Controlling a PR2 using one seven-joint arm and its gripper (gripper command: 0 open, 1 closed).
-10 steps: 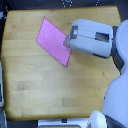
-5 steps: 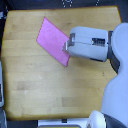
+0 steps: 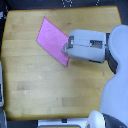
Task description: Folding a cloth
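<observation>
The pink-magenta cloth (image 3: 52, 39) lies flat on the wooden table (image 3: 45, 85), turned diagonally, running from the upper left toward the middle in the exterior view. My gripper (image 3: 65, 49) reaches in from the exterior view's right and sits over the cloth's lower right corner. Its grey-white housing (image 3: 87, 46) hides the fingers, so I cannot see whether they are open or shut. That corner of the cloth is partly covered by the gripper.
The robot's white body (image 3: 116, 80) fills the exterior view's right side, overhanging the table edge. Dark objects sit beyond the table's far edge (image 3: 67, 4). A pale strip (image 3: 2, 95) runs along the exterior view's left edge.
The gripper has slid toward the exterior view's bottom, from beside the cloth's edge to over its lower right corner. The cloth lies as before.
</observation>
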